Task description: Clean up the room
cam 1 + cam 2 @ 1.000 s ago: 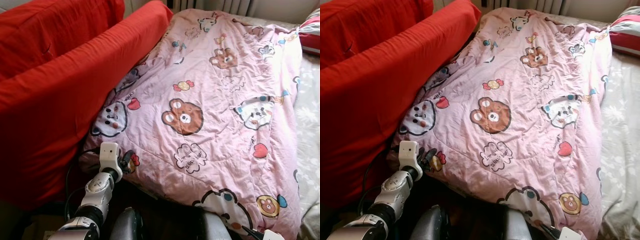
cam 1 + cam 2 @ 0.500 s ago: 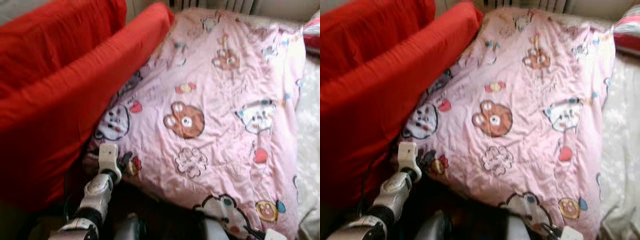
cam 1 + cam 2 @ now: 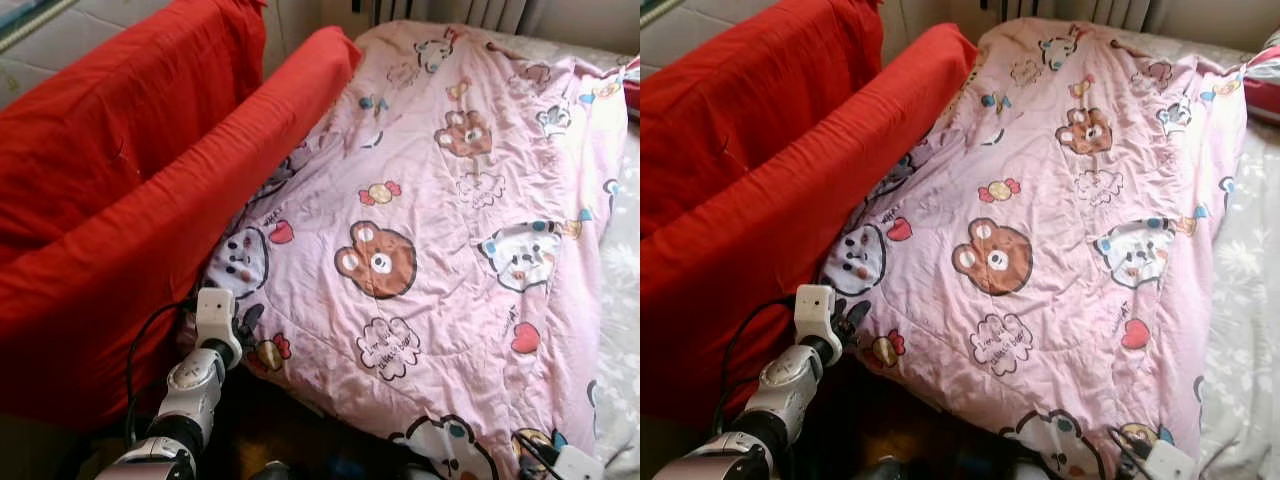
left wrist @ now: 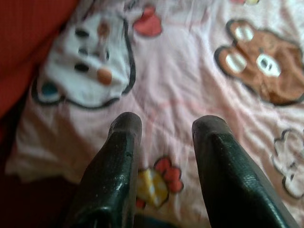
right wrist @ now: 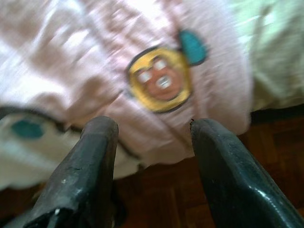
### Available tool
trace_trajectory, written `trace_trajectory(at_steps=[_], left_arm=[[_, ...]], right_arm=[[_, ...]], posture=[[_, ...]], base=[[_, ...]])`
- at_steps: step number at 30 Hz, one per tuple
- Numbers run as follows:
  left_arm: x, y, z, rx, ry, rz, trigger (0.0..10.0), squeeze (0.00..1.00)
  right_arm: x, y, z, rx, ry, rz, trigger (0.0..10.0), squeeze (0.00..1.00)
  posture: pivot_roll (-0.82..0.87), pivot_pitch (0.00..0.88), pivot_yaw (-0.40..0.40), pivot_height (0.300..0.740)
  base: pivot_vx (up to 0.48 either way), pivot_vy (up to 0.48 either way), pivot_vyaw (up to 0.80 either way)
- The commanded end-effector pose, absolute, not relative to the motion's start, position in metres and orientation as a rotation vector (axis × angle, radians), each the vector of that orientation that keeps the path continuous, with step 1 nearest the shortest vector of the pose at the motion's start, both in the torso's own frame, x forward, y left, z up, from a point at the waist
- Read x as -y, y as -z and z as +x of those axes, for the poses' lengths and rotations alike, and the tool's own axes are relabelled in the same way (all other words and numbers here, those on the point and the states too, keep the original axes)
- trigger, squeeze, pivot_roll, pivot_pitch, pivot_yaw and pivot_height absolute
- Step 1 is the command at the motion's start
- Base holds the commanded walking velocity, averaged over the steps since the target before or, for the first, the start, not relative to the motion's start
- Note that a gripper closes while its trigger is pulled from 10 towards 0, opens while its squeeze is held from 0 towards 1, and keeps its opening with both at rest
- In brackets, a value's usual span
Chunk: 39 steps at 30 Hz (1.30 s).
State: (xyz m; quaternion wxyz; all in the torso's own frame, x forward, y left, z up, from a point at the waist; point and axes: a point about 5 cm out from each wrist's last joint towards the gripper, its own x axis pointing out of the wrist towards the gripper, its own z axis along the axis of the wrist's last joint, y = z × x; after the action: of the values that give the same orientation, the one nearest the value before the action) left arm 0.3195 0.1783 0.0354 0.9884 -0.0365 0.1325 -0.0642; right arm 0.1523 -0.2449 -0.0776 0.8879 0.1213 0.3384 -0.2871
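A pink quilt (image 3: 450, 230) printed with bears and hearts lies spread over the bed, its near edge hanging toward the floor. My left gripper (image 3: 246, 322) sits at the quilt's near left corner, open, with nothing between its fingers (image 4: 121, 156). My right gripper (image 3: 1132, 445) is at the quilt's near right corner, open, just above the hanging edge and a yellow bear print (image 5: 161, 78).
A red sofa (image 3: 120, 220) stands against the bed's left side. A grey flowered sheet (image 3: 1240, 290) covers the bed to the right of the quilt. Dark wooden floor (image 5: 266, 147) shows below the quilt's edge.
The camera has shifted, so the whole scene sits lower and more to the right. Both grippers stay at the quilt's near corners.
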Motion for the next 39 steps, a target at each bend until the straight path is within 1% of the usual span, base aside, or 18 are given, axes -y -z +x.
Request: trace_trajectory(at_steps=[1, 2, 3, 4, 5, 7, 13, 16, 18, 24, 28, 35, 39], left_arm=[[-0.188, -0.013, 0.302, -0.379, 0.097, -0.073, 10.0, 0.00], [-0.189, -0.010, 0.299, -0.399, 0.094, -0.066, 10.0, 0.00], [-0.199, -0.001, 0.290, -0.451, 0.063, -0.032, 10.0, 0.00], [-0.211, 0.004, 0.284, -0.483, 0.017, -0.038, 10.0, 0.00], [-0.211, 0.004, 0.284, -0.483, 0.017, -0.038, 10.0, 0.00], [-0.223, 0.013, 0.273, -0.551, -0.038, -0.065, 10.0, 0.00], [-0.238, 0.038, 0.240, -0.711, -0.102, -0.048, 10.0, 0.00], [-0.246, 0.049, 0.222, -0.765, -0.158, -0.062, 10.0, 0.00], [-0.247, 0.053, 0.214, -0.790, -0.171, -0.067, 10.0, 0.00], [-0.242, 0.058, 0.208, -0.803, -0.191, -0.090, 10.0, 0.00], [-0.238, 0.061, 0.204, -0.794, -0.214, -0.118, 10.0, 0.00], [-0.236, 0.068, 0.192, -0.813, -0.233, -0.137, 10.0, 0.00], [-0.235, 0.071, 0.187, -0.840, -0.222, -0.112, 10.0, 0.00]], right_arm=[[0.236, 0.086, 0.142, -0.779, 0.553, 0.241, 10.0, 0.00], [0.233, 0.087, 0.142, -0.793, 0.532, 0.228, 10.0, 0.00], [0.230, 0.088, 0.143, -0.825, 0.483, 0.198, 10.0, 0.00], [0.227, 0.090, 0.143, -0.856, 0.442, 0.175, 10.0, 0.00], [0.227, 0.090, 0.143, -0.856, 0.442, 0.175, 10.0, 0.00], [0.224, 0.091, 0.143, -0.883, 0.401, 0.162, 10.0, 0.00], [0.215, 0.095, 0.139, -0.948, 0.261, 0.069, 10.0, 0.00], [0.215, 0.095, 0.141, -0.947, 0.238, 0.047, 10.0, 0.00], [0.216, 0.093, 0.145, -0.943, 0.227, 0.029, 10.0, 0.00], [0.213, 0.089, 0.156, -0.922, 0.177, 0.001, 10.0, 0.00], [0.212, 0.087, 0.163, -0.913, 0.130, -0.092, 10.0, 0.00], [0.205, 0.089, 0.159, -0.921, 0.120, -0.084, 10.0, 0.00], [0.201, 0.093, 0.153, -0.949, 0.108, -0.088, 10.0, 0.00]], posture=[[-0.06, 0.163, 0.056, 0.730], [-0.06, 0.163, 0.056, 0.730], [-0.06, 0.149, 0.053, 0.730], [-0.06, 0.146, 0.052, 0.730], [-0.06, 0.146, 0.052, 0.730], [-0.05, 0.133, 0.047, 0.730], [-0.04, 0.088, 0.038, 0.730], [-0.04, 0.068, 0.028, 0.730], [-0.05, 0.057, 0.018, 0.730], [-0.04, 0.045, 0.009, 0.730], [-0.05, 0.057, 0.001, 0.730], [-0.06, 0.078, 0.002, 0.730], [-0.06, 0.094, 0.004, 0.730]], base=[[0.000, 0.000, 0.00], [0.000, 0.000, 0.00], [0.000, 0.000, 0.00], [0.000, 0.000, 0.00], [0.000, 0.000, 0.00], [0.000, 0.000, 0.00], [0.000, 0.000, 0.00], [0.000, 0.000, 0.00], [0.000, 0.000, 0.00], [0.000, 0.000, 0.00], [0.000, 0.000, 0.00], [0.000, 0.000, 0.00], [0.000, 0.000, 0.00]])
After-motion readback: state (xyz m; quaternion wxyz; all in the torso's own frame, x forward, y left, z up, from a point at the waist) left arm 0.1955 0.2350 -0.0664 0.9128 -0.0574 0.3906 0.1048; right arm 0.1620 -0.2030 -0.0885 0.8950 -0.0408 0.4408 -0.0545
